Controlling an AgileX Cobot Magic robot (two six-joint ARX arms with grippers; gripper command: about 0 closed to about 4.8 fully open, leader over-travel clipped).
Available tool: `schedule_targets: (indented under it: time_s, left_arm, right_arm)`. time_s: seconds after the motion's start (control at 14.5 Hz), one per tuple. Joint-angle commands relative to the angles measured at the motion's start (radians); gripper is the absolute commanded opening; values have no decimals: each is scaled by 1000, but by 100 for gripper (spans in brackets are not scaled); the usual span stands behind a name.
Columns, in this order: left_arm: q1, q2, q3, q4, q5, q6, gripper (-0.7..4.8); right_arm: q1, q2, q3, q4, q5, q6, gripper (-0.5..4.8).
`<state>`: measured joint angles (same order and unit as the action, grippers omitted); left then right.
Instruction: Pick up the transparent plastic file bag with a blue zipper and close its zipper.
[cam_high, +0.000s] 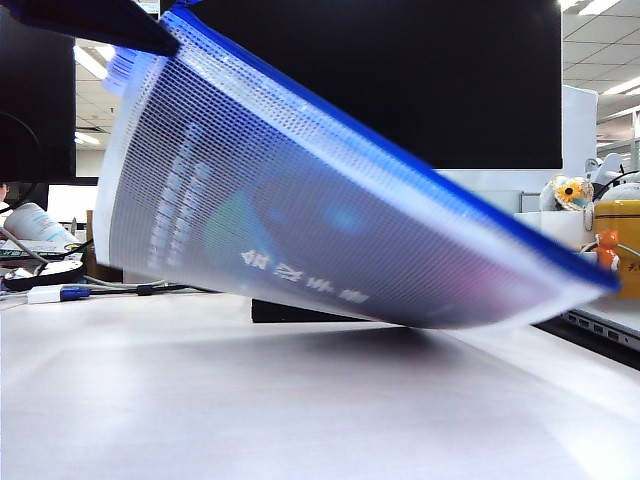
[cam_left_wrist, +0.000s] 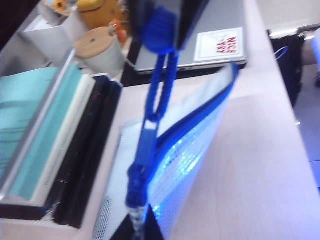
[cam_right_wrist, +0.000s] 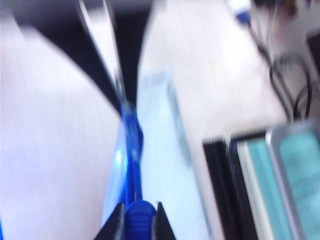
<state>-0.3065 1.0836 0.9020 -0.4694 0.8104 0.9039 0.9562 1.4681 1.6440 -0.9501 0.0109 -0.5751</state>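
The file bag (cam_high: 330, 230) hangs tilted above the table, its raised corner at the exterior view's upper left, where a black gripper part (cam_high: 90, 22) meets it. The blue zipper (cam_high: 420, 170) runs along its upper edge. My left gripper (cam_left_wrist: 137, 232) is shut on the bag's zipper end just behind the slider (cam_left_wrist: 147, 135). Past the slider the bag's mouth (cam_left_wrist: 200, 115) gapes open. A blue cord loop (cam_left_wrist: 162, 85) leads from the slider to a ribbed blue pull tab (cam_right_wrist: 140, 215). My right gripper (cam_right_wrist: 140, 225) is shut on that tab.
A stack of books (cam_left_wrist: 50, 150) lies beside the bag. Behind it are a closed laptop (cam_left_wrist: 215, 45), a white jar with a wooden lid (cam_left_wrist: 100, 47) and yellow toys (cam_high: 620, 235). A monitor (cam_high: 400, 80) stands at the back, with cables (cam_right_wrist: 285, 75) at one side.
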Motion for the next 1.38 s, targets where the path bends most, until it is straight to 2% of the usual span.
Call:
schedule_targets:
  time_s: [0.07, 0.28, 0.34, 0.55, 0.76, 0.97, 1.17, 1.24, 1.31, 1.38]
  left_arm:
    - [2, -67, 8, 15, -14, -2, -6]
    - [2, -100, 8, 13, -14, -2, -6]
    - [2, -126, 8, 3, -117, -26, -6]
    - [2, -127, 8, -40, -225, -29, -6]
    - [3, -134, 8, -50, -291, -28, -6]
    - [3, -134, 8, -67, -372, -27, -6]
    - [3, -133, 8, -98, -415, -21, -6]
    - [7, -133, 8, -126, -459, -16, -6]
    - [10, -133, 8, -128, -460, -16, -6]
    - [21, -133, 8, -127, -451, -15, -6]
  right_arm:
    - [-75, -6, 3, -80, 11, 80, -2]
    - [-118, -6, 3, -109, 12, 82, -2]
    - [-198, -6, -3, -185, 13, 106, -2]
    - [-291, -7, -61, -198, 13, 138, -1]
    - [-383, -7, -190, -200, 48, 138, -2]
    - [-441, -7, -222, -198, 102, 137, -1]
    - [-505, -10, -222, -200, 107, 137, -2]
    - [-595, -10, -222, -199, 117, 129, -1]
    - [-606, -10, -222, -198, 116, 130, -2]
    - [-615, -10, -222, -193, 66, 130, 6]
